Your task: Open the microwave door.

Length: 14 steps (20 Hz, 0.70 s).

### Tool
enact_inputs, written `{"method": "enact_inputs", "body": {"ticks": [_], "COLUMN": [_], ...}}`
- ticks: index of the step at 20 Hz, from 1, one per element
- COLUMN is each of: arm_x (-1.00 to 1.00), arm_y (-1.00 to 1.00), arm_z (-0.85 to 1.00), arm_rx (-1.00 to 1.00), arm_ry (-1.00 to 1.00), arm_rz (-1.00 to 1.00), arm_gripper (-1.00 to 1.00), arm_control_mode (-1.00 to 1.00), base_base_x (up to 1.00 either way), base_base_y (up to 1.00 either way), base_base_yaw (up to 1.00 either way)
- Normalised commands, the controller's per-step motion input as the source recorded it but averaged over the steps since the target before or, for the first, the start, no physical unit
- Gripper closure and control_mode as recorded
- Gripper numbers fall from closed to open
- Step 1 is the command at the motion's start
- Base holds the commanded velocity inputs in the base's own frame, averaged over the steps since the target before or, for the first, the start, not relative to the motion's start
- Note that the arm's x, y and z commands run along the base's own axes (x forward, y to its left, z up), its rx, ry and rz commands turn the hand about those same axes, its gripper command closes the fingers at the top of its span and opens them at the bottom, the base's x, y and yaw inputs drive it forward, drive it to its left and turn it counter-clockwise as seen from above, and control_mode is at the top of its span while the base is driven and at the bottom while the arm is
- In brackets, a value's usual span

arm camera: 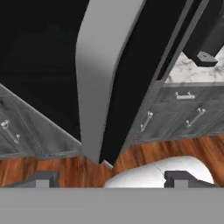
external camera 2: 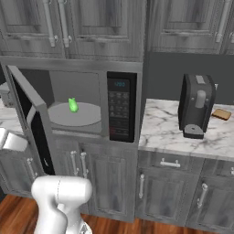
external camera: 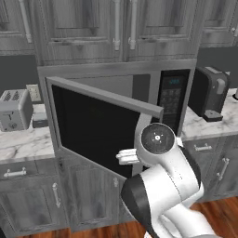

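No text, brand or number can be read anywhere. The microwave (external camera 2: 91, 100) has a keypad strip (external camera 2: 119, 109) whose small display (external camera 2: 120, 84) glows bluish, but its digits are too blurred to tell, and the key markings below it are only pale specks. The coffee machine (external camera 2: 197, 106) and the toaster (external camera: 15, 109) bear no legible label.

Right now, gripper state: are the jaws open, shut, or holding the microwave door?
Gripper: jaws open, holding nothing; the swung-out microwave door stands just ahead of the tips, free of them.
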Motion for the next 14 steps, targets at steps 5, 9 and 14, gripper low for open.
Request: {"method": "enact_inputs", "body": {"ticks": [5,9,14], "arm_x": [-0.81,-0.02,0.00], "arm_y": [-0.73,-1.00,-1.00], "arm_z": [0.28,0.24,0.11], "arm_rx": [0.10,0.40,0.55], "arm_ry": [-0.05,0.06,0.00], "arm_rz": [0.00,0.10,0.22], "arm_gripper": [-1.00,-1.00,-1.00], "arm_control_mode": [-1.00,-1.00,-1.00], "base_base_x": [0.00,0.00,0.00], "base_base_y": [0.00,0.00,0.00], "base_base_yaw": [0.00,0.00,0.00]}}
